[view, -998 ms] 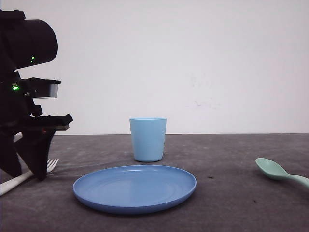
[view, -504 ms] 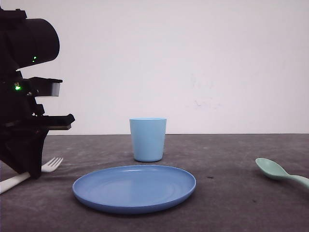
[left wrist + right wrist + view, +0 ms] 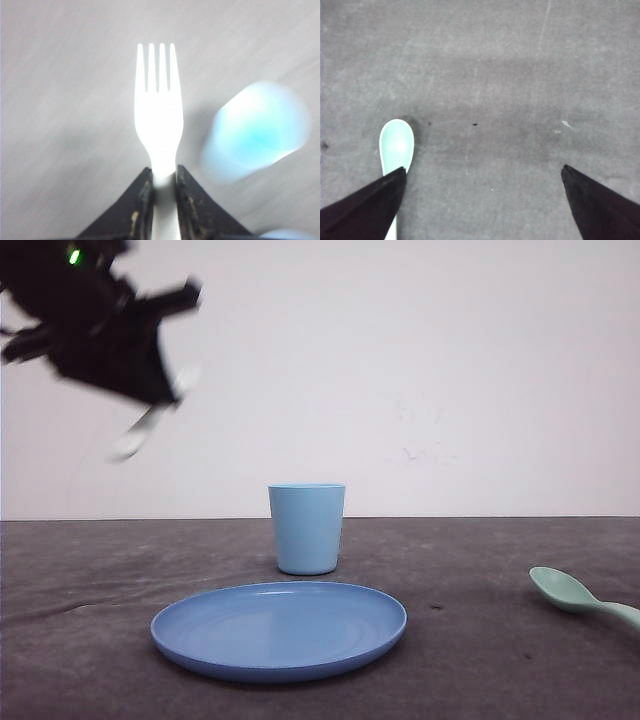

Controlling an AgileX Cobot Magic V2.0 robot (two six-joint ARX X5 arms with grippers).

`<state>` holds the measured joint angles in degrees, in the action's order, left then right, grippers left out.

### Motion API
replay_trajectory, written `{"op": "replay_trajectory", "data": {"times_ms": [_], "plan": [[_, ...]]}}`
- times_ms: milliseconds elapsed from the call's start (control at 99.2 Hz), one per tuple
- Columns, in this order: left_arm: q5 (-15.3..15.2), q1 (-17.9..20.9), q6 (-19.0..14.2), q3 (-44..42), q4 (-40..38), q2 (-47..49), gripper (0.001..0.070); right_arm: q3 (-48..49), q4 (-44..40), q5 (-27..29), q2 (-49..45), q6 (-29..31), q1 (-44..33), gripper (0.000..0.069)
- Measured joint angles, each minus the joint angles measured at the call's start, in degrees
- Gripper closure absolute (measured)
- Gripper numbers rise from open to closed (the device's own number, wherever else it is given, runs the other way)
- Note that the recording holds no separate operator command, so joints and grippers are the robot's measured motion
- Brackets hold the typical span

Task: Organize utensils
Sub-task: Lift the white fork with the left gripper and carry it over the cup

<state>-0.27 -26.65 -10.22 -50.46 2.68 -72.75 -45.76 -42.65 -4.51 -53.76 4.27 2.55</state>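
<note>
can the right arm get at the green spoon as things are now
Probably yes. In the right wrist view the right gripper is open over the bare table, and the spoon lies flat beside one finger with nothing on it or around it. It sits off-centre, so the arm would need a small sideways shift first.

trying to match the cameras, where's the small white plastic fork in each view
Front view: small white plastic fork blurred, high at left, in the left gripper.
Left wrist view: centre, handle clamped between the fingers.
Right wrist view: not in it.
Shared landmark: light blue cup.
</note>
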Motion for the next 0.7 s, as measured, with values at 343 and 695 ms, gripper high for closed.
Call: {"op": "replay_trajectory", "data": {"times_ms": [343,695], "plan": [[2.2,-3.7,0.1,0.0,-28.7,-5.4,0.0666,0.0,0.0,0.0,0.0,0.0,0.0,0.0066],[2.2,-5.1,0.2,0.0,-49.0,-20.1,0.0666,0.0,0.0,0.0,0.0,0.0,0.0,0.0066]]}}
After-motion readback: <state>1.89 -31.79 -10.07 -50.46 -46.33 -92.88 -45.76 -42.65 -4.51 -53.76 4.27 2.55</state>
